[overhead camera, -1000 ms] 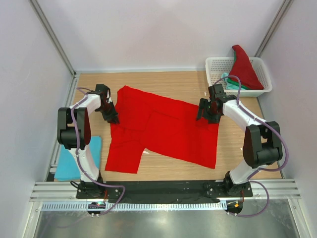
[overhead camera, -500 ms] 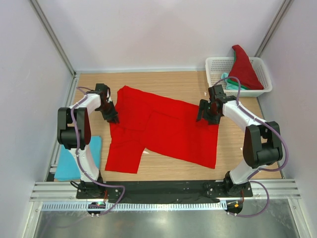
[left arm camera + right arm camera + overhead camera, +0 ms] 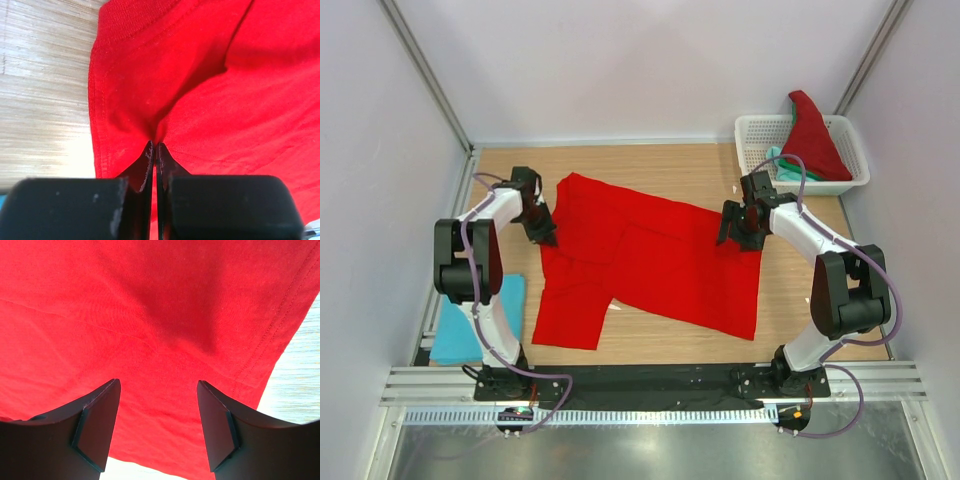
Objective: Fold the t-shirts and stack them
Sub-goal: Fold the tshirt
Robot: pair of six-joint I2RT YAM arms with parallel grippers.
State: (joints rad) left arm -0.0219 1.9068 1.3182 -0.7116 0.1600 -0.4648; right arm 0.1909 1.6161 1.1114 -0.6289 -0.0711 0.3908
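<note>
I see a large bright red cloth t-shirt spread open and mostly flat across the middle of the wooden table, lying askew, with one flap reaching toward the near left. In my left wrist view its stitched edge puckers up into a small pinched ridge. A light blue cloth t-shirt lies folded flat at the near left corner. Another red t-shirt peaks up crumpled from the white lattice basket at far right, over a teal-green one

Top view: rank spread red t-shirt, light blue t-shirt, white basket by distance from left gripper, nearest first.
1. red t-shirt: pinched in the left gripper, at the shirt's left edge.
2. light blue t-shirt: near-left side, folded flat.
3. white basket: far-right corner.
</note>
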